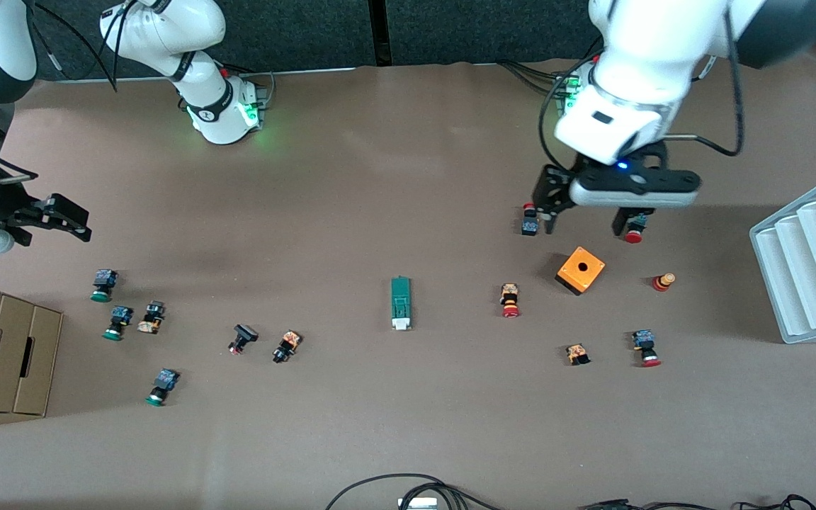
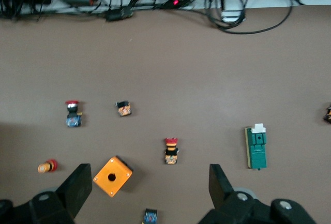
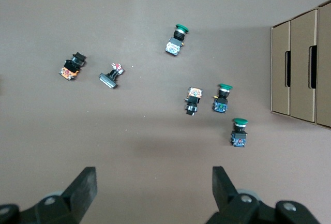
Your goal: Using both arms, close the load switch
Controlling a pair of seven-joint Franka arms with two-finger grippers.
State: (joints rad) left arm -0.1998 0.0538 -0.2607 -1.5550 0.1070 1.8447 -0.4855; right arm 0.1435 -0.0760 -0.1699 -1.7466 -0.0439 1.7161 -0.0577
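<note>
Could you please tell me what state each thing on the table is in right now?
Left pincer: open, empty, over the table near the orange cube with a hole.
Right pincer: open, empty, at the right arm's end.
Narrow dark-green load switch with white lever end: lying flat, untouched.

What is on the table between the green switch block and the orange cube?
One red-capped push button lies between the load switch and the orange cube, seen in the front view.

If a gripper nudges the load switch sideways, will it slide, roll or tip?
The load switch lies flat on its long side, so it probably slides or pivots rather than rolls. It looks like rigid plastic, likely light. The white lever end may shift if pressed.
</note>
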